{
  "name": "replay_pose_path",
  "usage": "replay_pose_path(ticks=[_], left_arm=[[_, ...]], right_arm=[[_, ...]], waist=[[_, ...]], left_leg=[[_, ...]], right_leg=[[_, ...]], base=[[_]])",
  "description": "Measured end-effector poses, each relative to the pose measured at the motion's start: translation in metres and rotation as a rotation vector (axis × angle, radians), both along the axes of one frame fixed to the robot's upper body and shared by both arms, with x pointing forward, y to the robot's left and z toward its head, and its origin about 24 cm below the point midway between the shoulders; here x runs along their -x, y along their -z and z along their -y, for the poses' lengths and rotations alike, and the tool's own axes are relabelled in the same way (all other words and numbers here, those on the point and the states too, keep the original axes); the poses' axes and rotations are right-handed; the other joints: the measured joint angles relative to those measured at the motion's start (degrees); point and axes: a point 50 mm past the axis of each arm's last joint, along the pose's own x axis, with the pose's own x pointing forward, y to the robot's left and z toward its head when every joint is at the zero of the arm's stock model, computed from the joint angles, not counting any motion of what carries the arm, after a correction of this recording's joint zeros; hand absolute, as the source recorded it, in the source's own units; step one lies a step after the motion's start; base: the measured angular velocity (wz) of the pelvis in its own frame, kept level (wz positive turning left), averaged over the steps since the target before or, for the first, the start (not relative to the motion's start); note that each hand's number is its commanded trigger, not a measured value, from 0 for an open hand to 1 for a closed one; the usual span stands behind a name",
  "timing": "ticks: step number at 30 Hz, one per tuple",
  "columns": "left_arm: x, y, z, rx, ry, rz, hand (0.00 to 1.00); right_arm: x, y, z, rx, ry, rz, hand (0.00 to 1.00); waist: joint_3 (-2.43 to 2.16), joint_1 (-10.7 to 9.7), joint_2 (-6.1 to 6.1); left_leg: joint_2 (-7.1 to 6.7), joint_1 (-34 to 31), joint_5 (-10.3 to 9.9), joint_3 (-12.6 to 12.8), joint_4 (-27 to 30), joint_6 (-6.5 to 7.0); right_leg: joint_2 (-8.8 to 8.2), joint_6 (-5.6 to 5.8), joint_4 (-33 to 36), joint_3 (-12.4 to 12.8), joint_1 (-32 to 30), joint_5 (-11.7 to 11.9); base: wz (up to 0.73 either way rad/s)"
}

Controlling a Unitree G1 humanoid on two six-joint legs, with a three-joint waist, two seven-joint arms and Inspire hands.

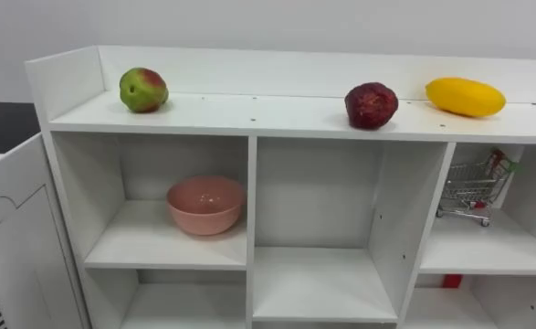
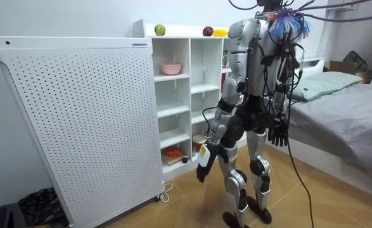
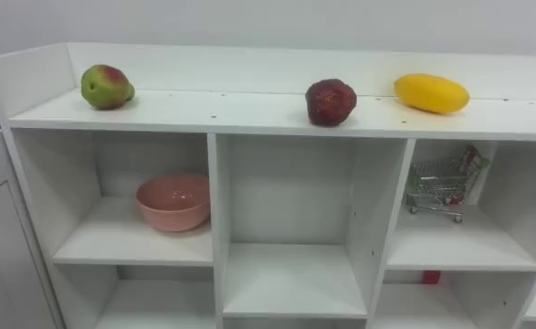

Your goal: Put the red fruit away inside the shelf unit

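Three fruits lie on the top board of the white shelf unit: a green-and-red fruit at the left, a dark red fruit right of the middle, and a yellow mango at the far right. In the room view I stand facing the shelf unit, both arms hanging at my sides. My left hand hangs by my thigh with relaxed fingers and holds nothing. My right hand also hangs down, its fingers straight and empty.
A pink bowl sits in the upper left compartment. A small toy shopping cart stands in the upper right one; the middle compartment holds nothing. A white perforated panel stands left of the shelf, and a bed is behind me.
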Motion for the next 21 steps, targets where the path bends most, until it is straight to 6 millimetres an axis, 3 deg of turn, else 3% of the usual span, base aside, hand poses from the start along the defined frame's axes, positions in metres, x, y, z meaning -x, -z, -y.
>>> replay_pose_path(ticks=[13, 21], left_arm=[[0.0, 0.0, 0.0, -0.001, 0.012, 0.014, 0.0], [-0.005, -0.001, -0.002, -0.012, 0.045, 0.046, 0.0]], right_arm=[[-0.009, 0.0, 0.004, 0.065, 0.057, 0.072, 0.0], [-0.027, -0.003, 0.011, 0.168, 0.49, 0.282, 0.0]], waist=[[0.0, 0.0, -0.02], [0.06, -0.1, -0.06]], left_leg=[[0.0, 0.1, 0.0, 0.2, 0.1, 0.0], [0.0, 0.0, 0.0, 0.2, 0.1, -0.01]], right_leg=[[0.01, 0.0, 0.0, 0.0, -0.2, 0.0], [0.02, 0.0, -0.3, 0.2, 0.2, 0.0]], base=[[0.0], [0.0]])
